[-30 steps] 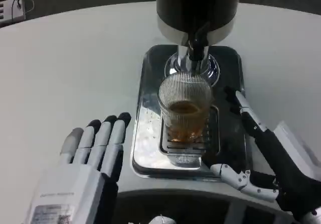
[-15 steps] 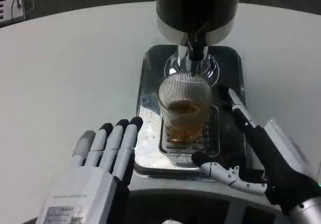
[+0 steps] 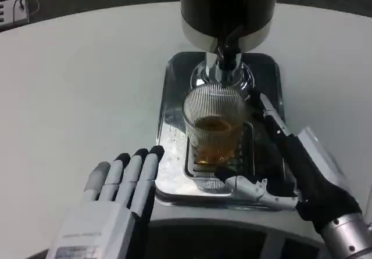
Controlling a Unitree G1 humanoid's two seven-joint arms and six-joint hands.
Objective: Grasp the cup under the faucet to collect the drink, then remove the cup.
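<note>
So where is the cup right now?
In the head view, the cup stands on the drip tray just below the faucet, centre frame, with the right robot hand open around its right side.

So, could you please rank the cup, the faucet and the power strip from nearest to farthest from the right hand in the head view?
1. Cup: on the drip tray, just left of the right hand, between its open fingers.
2. Faucet: above the cup, farther back.
3. Power strip: far-left corner of the table, clearly farthest.
</note>
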